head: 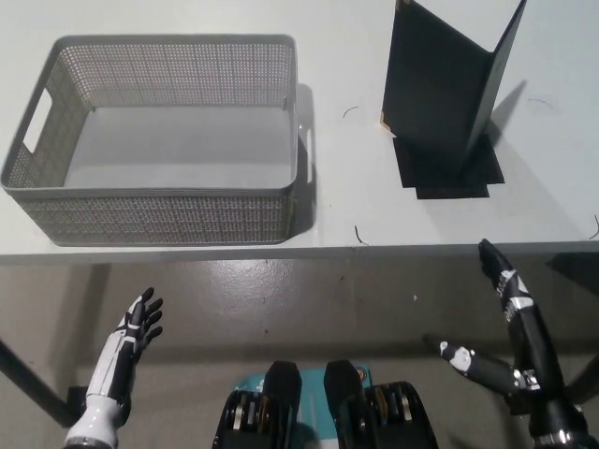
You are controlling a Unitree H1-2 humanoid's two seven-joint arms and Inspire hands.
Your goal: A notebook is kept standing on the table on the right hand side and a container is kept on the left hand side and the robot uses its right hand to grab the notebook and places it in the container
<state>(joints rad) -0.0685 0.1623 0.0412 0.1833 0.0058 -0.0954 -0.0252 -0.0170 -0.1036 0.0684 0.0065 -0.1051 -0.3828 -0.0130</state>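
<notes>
Notebook [440, 94] stood upright on the right part of the white table [337, 201], opened a little so its dark covers made a V shape. The grey perforated container [159, 220] sat on the left part, well apart from it, with nothing inside. The black right hand [510, 332] was below the table edge, fingers spread and holding nothing. The white left hand [131, 341] rested low at the left, fingers also spread.
</notes>
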